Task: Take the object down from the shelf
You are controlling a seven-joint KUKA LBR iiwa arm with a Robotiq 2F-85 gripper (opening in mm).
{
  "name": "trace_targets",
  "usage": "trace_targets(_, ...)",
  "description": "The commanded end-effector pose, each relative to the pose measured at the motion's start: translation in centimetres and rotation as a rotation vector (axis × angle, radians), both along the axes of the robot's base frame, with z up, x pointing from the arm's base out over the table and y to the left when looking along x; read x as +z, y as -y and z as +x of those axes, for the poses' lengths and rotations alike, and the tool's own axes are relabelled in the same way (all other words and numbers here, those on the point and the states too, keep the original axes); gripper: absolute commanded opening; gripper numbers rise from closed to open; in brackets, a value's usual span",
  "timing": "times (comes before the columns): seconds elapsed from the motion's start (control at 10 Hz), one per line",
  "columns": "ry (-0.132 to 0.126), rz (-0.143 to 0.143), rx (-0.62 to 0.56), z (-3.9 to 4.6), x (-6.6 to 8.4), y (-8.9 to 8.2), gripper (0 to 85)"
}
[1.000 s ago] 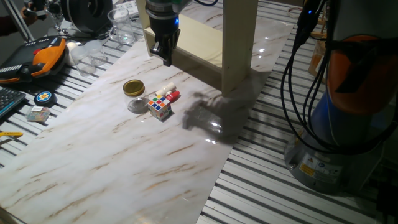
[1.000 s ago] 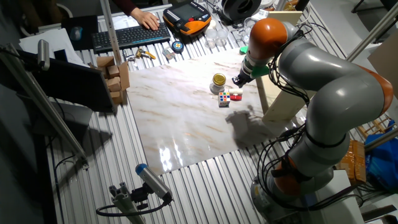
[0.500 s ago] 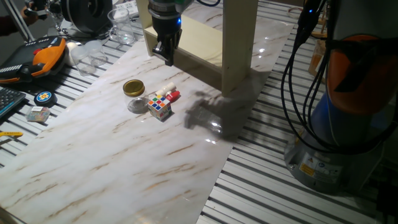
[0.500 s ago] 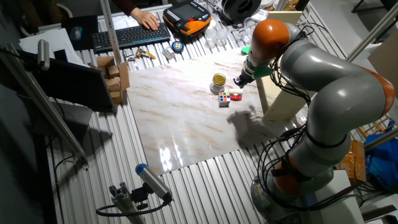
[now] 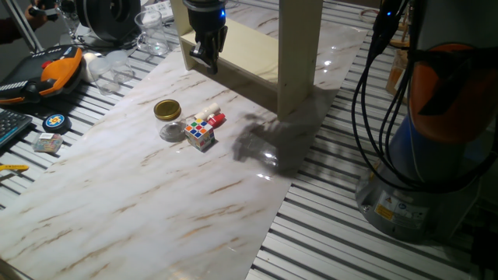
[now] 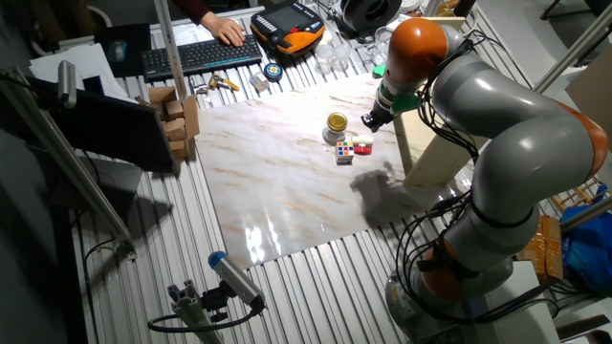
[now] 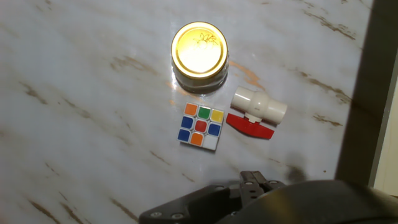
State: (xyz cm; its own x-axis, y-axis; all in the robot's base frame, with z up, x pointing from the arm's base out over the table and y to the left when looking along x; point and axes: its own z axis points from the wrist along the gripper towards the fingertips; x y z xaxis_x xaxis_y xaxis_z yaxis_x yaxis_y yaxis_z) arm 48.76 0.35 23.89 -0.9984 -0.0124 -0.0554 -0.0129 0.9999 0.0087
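Where marble tabletop (image 5: pixel 156 202) ends, slatted metal (image 5: pixel 327 249) begins.

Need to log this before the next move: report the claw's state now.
Claw: holds nothing, raised beside the shelf; closed.

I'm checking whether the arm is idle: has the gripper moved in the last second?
Yes. In one fixed view the gripper has risen and drifted away from the jar, further up along the shelf.

Jar (image 5: pixel 166 117), cube (image 5: pixel 200 133), valve (image 5: pixel 212 118) clustered on table (image 5: pixel 117 210), shelf (image 5: pixel 257 47) behind
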Motion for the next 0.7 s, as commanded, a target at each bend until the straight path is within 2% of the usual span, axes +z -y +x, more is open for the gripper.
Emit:
trace_targets(0.0, 0.000, 0.000, 0.000, 0.00, 0.03, 0.01, 0.0)
trace_targets(0.4, -0.003, 0.003, -0.005, 0.01, 0.27, -0.01, 0.0)
trace_targets(0.6, -0.007, -0.012, -0.008, 0.23, 0.68, -0.14, 0.0)
